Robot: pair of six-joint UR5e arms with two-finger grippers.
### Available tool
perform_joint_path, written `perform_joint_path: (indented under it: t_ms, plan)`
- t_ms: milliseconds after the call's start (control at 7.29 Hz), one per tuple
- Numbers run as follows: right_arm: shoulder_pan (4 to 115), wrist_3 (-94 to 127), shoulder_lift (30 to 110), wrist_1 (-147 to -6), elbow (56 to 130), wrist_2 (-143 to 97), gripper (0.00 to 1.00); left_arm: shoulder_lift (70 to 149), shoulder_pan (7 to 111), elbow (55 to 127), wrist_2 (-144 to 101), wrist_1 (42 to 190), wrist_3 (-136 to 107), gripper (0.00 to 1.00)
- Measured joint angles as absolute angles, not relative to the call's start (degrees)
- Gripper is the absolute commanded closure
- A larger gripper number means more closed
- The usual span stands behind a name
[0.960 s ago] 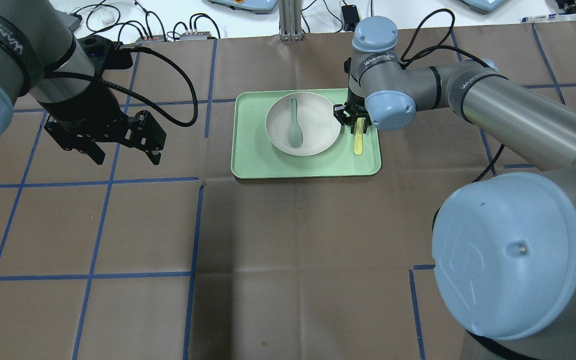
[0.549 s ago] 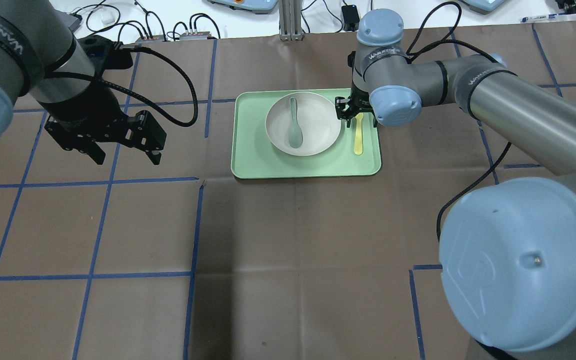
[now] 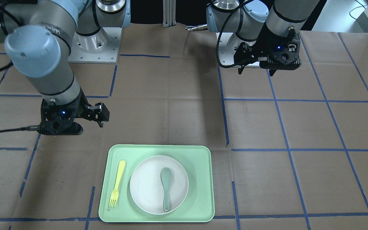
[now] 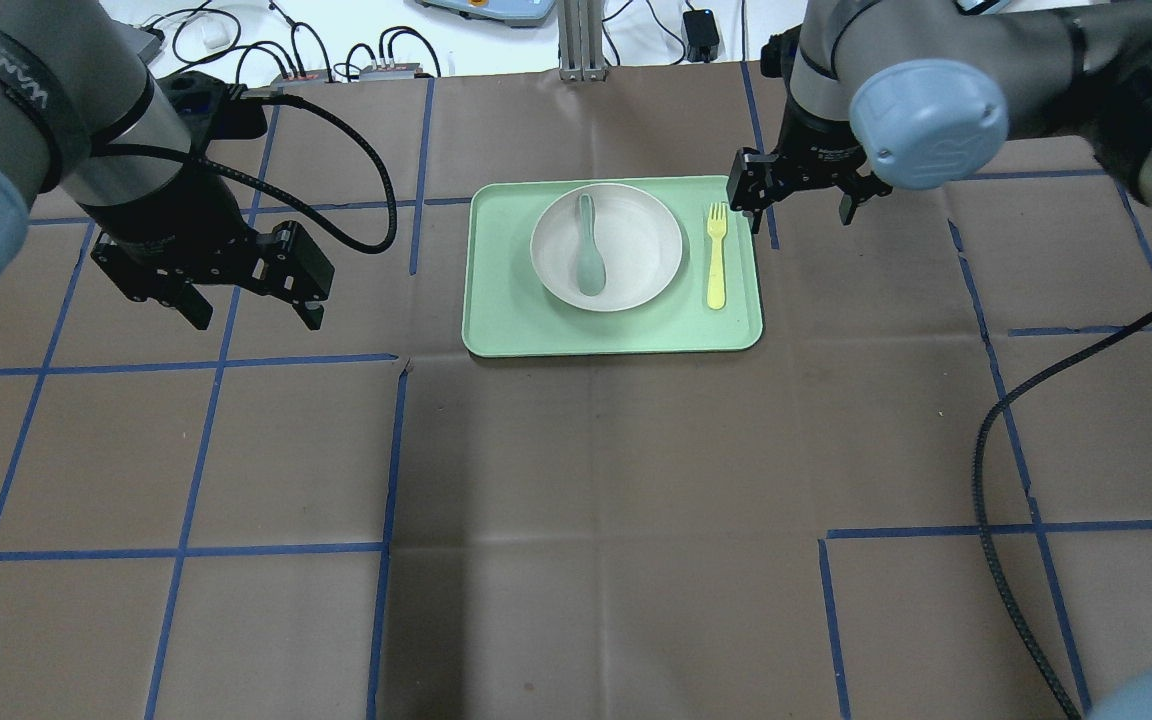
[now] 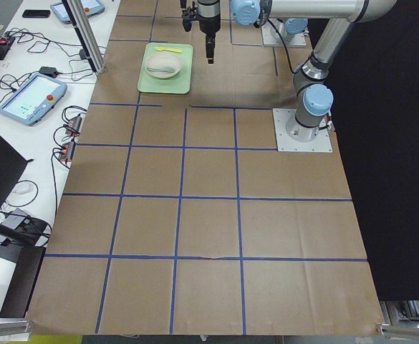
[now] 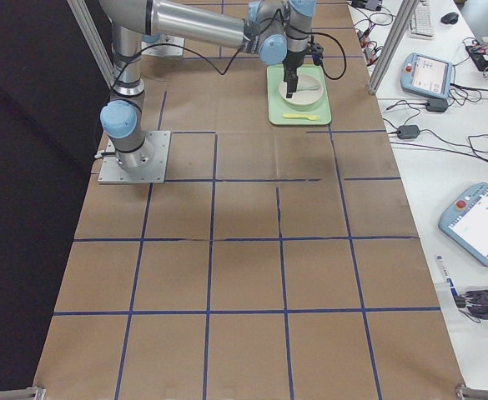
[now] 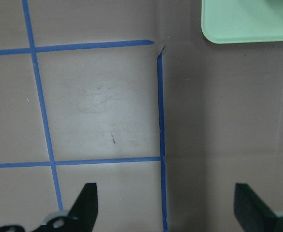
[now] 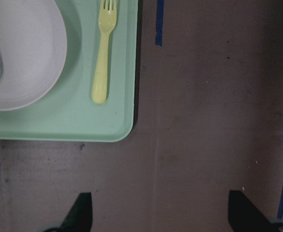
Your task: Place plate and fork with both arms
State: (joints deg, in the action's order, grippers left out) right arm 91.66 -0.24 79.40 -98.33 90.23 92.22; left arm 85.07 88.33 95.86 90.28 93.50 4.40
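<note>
The off-white plate [image 4: 641, 245] sits in the middle of the mint-green tray [image 4: 536, 330], with a grey-green spoon [image 4: 588, 250] lying in it. The pale-yellow fork [image 4: 716, 255] lies flat on the tray, right of the plate, tines away from the robot. My right gripper [image 4: 798, 212] is open and empty, raised just beyond the tray's far right corner. Its wrist view shows the fork [image 8: 102, 53] and the plate [image 8: 25, 53] off to the left. My left gripper [image 4: 256, 318] is open and empty over the table, well left of the tray.
The table is brown paper with a blue tape grid [image 4: 386, 450]. Cables and small boxes [image 4: 336, 60] lie along the far edge. A corner of the tray [image 7: 247, 24] shows in the left wrist view. Teach pendants [image 6: 427, 75] sit on side tables.
My right gripper has risen and moved right, off the fork and clear of the tray. The fork stays on the tray, now fully visible. The left arm has not moved.
</note>
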Motion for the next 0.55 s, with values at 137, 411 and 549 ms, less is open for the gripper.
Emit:
perform_joint_path:
  t_ms: [137,411,549]
  plan:
    - [91.1,-0.6,83.6,-96.0,92.4,92.3,0.00,85.1,88.3,95.9,90.3,93.5,4.4,0.00]
    - [90.9,-0.6,92.2,-93.7,96.8,92.5,0.00,85.1,88.3,95.8,90.3,93.4,4.4,0.00]
    - [91.0,-0.3,94.7,-92.1,97.6,92.4,0.00,85.1,88.3,95.8,90.3,93.4,4.4,0.00]
